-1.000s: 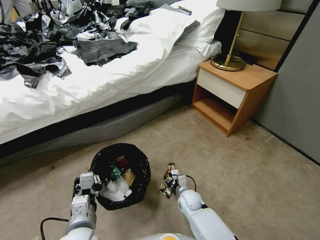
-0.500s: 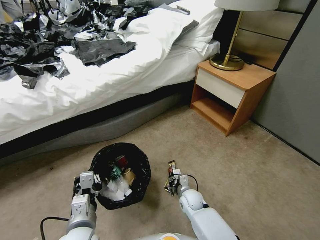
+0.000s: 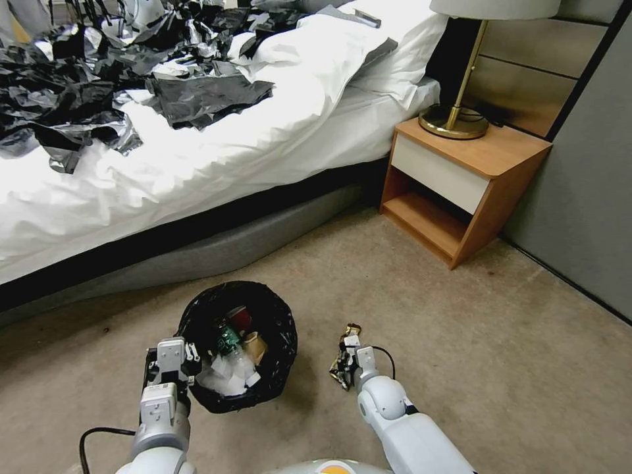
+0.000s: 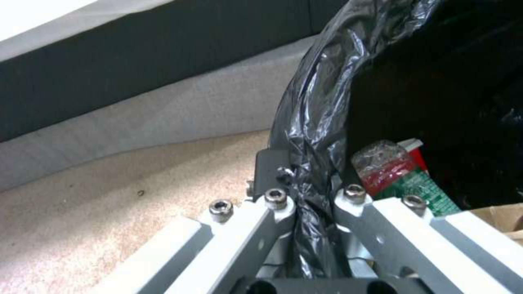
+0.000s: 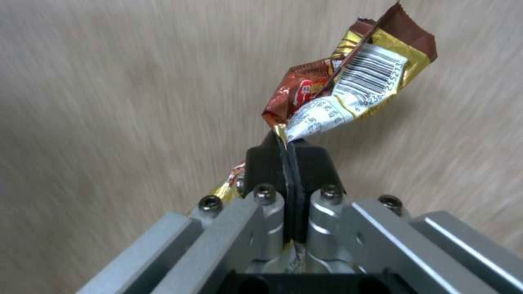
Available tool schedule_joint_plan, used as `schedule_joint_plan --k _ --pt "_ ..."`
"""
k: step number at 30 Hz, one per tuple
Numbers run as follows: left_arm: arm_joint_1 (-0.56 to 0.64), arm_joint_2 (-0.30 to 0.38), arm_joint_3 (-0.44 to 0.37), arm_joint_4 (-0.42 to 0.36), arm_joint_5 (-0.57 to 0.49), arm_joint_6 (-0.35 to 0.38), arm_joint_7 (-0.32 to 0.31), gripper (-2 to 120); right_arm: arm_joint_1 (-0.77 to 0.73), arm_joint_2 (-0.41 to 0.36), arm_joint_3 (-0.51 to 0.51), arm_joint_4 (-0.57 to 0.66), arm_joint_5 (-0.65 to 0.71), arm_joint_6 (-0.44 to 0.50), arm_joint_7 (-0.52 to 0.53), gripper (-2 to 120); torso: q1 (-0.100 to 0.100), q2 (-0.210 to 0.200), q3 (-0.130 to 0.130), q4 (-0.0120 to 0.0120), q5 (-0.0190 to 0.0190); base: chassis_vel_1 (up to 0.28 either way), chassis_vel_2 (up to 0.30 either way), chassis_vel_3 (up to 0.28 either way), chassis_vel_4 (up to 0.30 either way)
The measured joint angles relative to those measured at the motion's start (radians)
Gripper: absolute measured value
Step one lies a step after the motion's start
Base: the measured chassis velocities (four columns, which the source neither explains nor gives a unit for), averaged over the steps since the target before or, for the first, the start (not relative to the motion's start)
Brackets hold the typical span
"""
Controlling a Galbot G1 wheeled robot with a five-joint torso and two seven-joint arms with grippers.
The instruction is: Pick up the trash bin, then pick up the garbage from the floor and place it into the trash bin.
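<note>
Your right gripper (image 5: 287, 152) is pinching the crumpled wrapper (image 5: 349, 87) tight between closed pads, carrying it beside the trash bin (image 3: 238, 345). Your left gripper (image 4: 308, 192) is clamping the bin's bagged rim, steadying the opening for the drop.

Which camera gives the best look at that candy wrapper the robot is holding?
The right wrist view: the brown-and-gold wrapper is large there, barcode legible, pinched between the right gripper pads. The head view shows it as a small dark scrap beside the trash bin. The left wrist view looks at the bin's liner instead.
</note>
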Motion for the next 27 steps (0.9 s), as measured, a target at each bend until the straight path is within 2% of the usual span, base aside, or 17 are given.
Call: schedule_joint_plan --k 2,4,6,8,11,13,14,16,18,22,27 --pt "0.000 0.000 0.000 0.003 0.000 0.000 0.000 1 -0.038 -0.016 0.007 0.148 -0.005 0.023 0.005 0 0.000 0.000 0.000 0.0001 -0.0004 0.000 0.000 0.000 0.000" --pt "0.000 0.000 0.001 0.003 0.000 0.000 0.000 1 -0.047 -0.019 0.008 0.184 -0.017 0.040 0.005 0 0.000 0.000 0.000 0.0001 -0.0003 0.000 0.000 0.000 0.000" --pt "0.000 -0.001 0.003 0.005 0.000 0.000 0.001 1 -0.072 -0.025 0.008 0.304 -0.074 0.140 -0.007 0 0.000 0.000 0.000 -0.0001 -0.0006 0.000 0.000 0.000 0.000" --pt "0.000 -0.001 0.003 0.005 0.000 0.000 0.001 1 -0.074 -0.025 0.008 0.313 -0.077 0.150 -0.009 0 0.000 0.000 0.000 -0.0001 -0.0006 0.000 0.000 0.000 0.000" --pt "0.003 0.000 0.003 0.009 0.000 -0.002 0.002 1 -0.121 -0.036 -0.004 0.535 -0.115 0.321 -0.101 0 0.000 0.000 0.000 0.0001 -0.0006 0.000 0.000 0.000 0.000" --pt "0.003 0.000 0.003 0.010 0.000 -0.002 0.002 1 -0.128 -0.040 -0.008 0.566 -0.117 0.345 -0.123 0 0.000 0.000 0.000 0.0000 -0.0006 0.000 0.000 0.000 0.000" --pt "0.003 0.000 0.004 0.012 0.000 -0.003 0.002 1 -0.145 -0.050 -0.016 0.621 -0.117 0.393 -0.182 0 0.000 0.000 0.000 0.0000 -0.0005 0.000 0.000 0.000 0.000" --pt "0.003 0.000 0.004 0.013 0.001 -0.003 0.002 1 -0.149 -0.054 -0.018 0.633 -0.117 0.406 -0.201 0 0.000 0.000 0.000 0.0000 -0.0005 0.000 0.000 0.000 0.000" --pt "0.002 -0.002 0.010 0.014 0.003 -0.003 0.002 1 -0.173 -0.075 -0.037 0.696 -0.117 0.495 -0.329 0 0.000 0.000 0.000 0.0000 -0.0005 0.000 0.000 0.000 0.000" --pt "0.001 -0.002 0.013 0.015 0.006 -0.004 0.002 1 -0.199 -0.099 -0.073 0.719 -0.111 0.557 -0.418 0 0.000 0.000 0.000 0.0000 -0.0004 0.000 0.000 0.000 0.000" --pt "0.002 -0.003 0.015 0.015 0.010 -0.004 0.002 1 -0.213 -0.118 -0.135 0.683 -0.123 0.586 -0.443 0 0.000 0.000 0.000 0.0001 -0.0005 0.000 0.000 0.000 0.000"
